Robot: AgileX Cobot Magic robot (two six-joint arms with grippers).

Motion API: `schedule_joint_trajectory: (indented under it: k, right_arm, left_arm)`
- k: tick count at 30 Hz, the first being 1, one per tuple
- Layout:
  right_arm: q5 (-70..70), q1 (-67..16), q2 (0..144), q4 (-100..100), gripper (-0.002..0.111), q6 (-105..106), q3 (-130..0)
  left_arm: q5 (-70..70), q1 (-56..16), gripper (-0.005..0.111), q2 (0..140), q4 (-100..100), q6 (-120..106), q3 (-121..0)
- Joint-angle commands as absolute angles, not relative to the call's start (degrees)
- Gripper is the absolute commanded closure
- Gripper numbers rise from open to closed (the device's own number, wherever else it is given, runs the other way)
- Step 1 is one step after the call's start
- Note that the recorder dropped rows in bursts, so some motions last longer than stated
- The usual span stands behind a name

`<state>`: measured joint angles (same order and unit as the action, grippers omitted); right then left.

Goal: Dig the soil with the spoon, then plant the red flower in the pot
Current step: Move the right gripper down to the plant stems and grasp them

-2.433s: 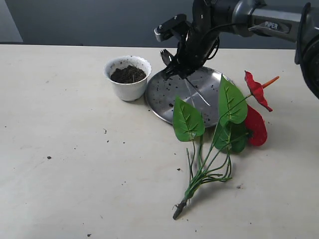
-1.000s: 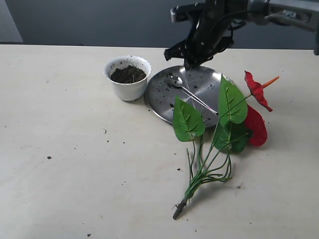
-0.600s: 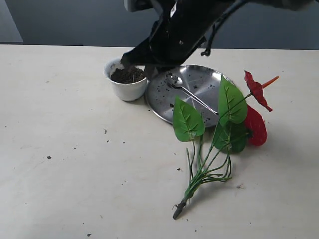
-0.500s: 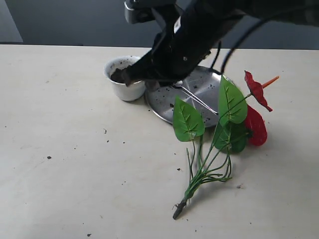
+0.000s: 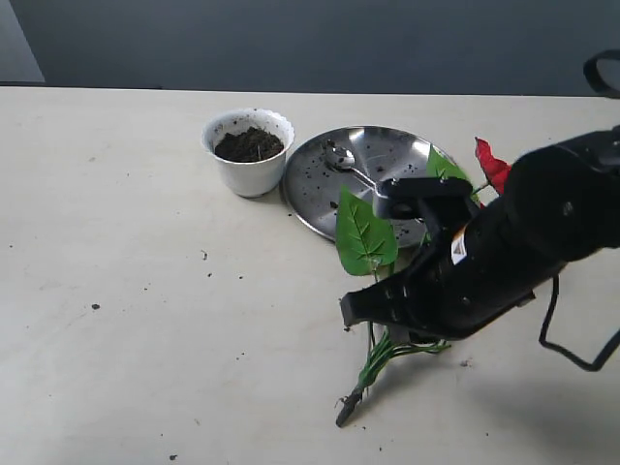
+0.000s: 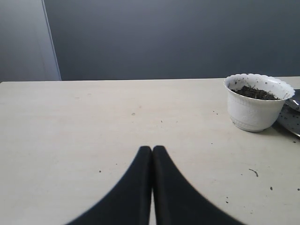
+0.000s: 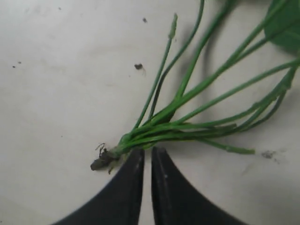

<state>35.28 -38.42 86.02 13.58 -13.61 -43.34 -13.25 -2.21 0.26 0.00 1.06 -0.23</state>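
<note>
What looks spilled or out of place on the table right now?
Loose soil crumbs are scattered on the table and speckle the steel plate, where the spoon lies. The red flower lies flat, unplanted, beside the pot.

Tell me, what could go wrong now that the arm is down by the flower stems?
The right gripper looks nearly shut beside the red flower's thin stems, so it may push them away instead of gripping. Lifting the flower could also drag its leaf across the plate and knock the spoon.
</note>
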Motion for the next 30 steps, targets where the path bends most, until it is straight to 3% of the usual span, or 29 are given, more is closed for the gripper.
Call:
schedule_joint_trajectory:
  k: [1,5,16,30]
  right_arm:
    - [29.9,-38.3,85.5,17.1,0.080,-14.3,-39.9]
    - [24.0,-38.3,85.5,17.1,0.064,-19.1,-39.0]
    - [22.4,-38.3,85.5,11.0,0.064,-28.1,-35.9]
    - [9.9,-38.3,85.5,8.0,0.064,-39.2,-32.3]
  left_arm:
    - [-13.3,-2.5,0.106,0.0,-0.4,1.1,0.0]
    - [-13.3,-2.5,0.106,0.0,-0.4,1.1,0.0]
    - [-13.3,-2.5,0.106,0.0,-0.4,1.1,0.0]
    - [-13.3,-2.5,0.106,0.0,-0.4,1.1,0.0]
